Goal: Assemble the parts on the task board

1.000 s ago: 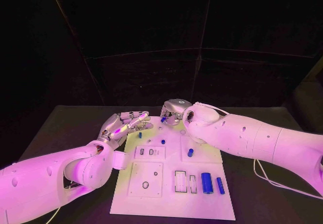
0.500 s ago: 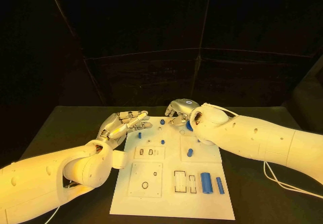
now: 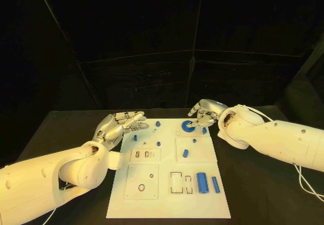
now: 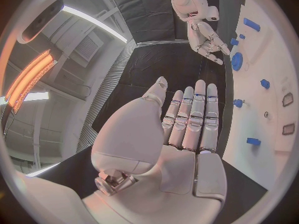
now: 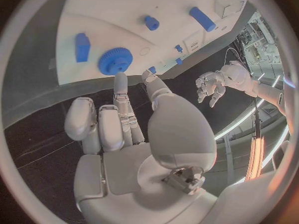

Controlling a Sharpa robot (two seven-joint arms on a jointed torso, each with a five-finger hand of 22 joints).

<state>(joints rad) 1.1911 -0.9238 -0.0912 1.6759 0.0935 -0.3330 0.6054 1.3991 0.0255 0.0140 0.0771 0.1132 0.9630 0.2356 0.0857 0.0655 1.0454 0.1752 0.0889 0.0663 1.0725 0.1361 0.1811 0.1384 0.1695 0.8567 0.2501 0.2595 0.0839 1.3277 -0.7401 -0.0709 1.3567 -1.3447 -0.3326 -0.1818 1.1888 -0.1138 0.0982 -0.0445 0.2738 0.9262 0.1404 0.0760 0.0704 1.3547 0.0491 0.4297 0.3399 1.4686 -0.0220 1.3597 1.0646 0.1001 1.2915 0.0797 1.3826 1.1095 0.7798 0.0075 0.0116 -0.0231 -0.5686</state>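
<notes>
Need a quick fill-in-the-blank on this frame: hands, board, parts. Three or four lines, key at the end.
1. The round blue gear lies at the far end of the task board, next to the ____ hand.
2. The left hand holds ____; its fingers are stretched out straight.
3. The small parts on the board are ____ in colour.
4. The large blue cylinder lies at the board's ____ end, beside a thinner blue bar.

Missing words: right; nothing; blue; near

Head overview, two wrist close-ups, shared task board
</notes>
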